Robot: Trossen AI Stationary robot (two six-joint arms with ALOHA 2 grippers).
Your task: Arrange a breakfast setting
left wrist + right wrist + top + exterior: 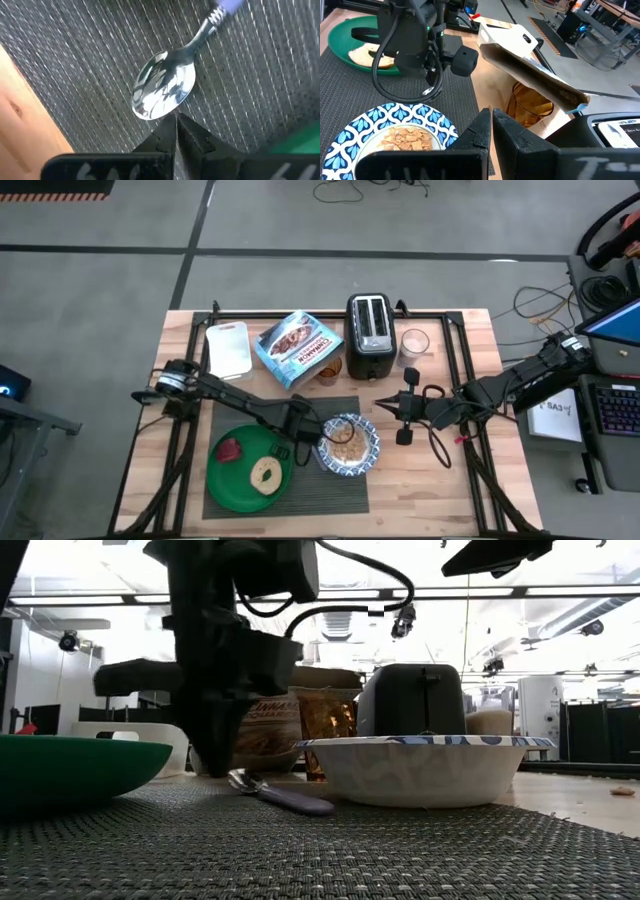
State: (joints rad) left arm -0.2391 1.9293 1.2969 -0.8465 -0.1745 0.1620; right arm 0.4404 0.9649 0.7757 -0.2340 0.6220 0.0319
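Observation:
A dark grey ribbed placemat [300, 485] lies at the table's near middle. On it, a green plate [228, 480] holds a bagel [266, 474] and a red fruit [230, 450]. A blue-and-white bowl [350, 445] holds cereal [407, 139]. A metal spoon [162, 92] with a pale handle [292, 800] lies flat on the mat between plate and bowl. My left gripper [175, 120] is shut, pointing down at the spoon's bowl end. My right gripper [492, 117] is shut and empty, to the right of the bowl [398, 416]. My left gripper's shut fingertips [176, 122] come from above and stand right at the rim of the spoon's bowl [170, 107]. I cannot tell whether they touch it. The spoon lies flat on the placemat.
At the table's far side stand a black toaster [369, 335], a cereal box [297, 348], a white tray [229, 348], a glass [413, 345] and an amber-brown glass [329, 372]. Bare wood [420, 490] lies to the right of the mat.

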